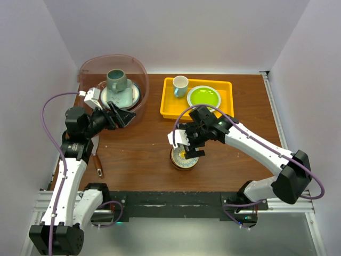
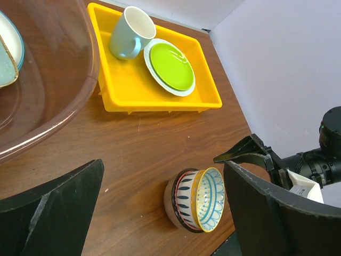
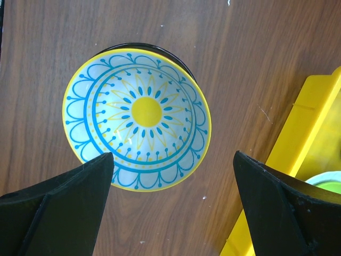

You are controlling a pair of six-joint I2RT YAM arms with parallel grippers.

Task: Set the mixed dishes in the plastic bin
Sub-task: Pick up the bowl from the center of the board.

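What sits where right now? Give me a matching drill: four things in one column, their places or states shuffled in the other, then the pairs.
Column one
1. teal mug
2. lime-green plate
3. yellow-rimmed bowl
4. left gripper

Column two
A. nested in the striped bowl, under the open right gripper
B. inside the plastic bin
C. in the yellow tray
D. open, holding nothing, at the bin's near wall

Pairs: 1-B, 2-C, 3-A, 4-D

A yellow tray holds a lime-green plate beside a white cup.
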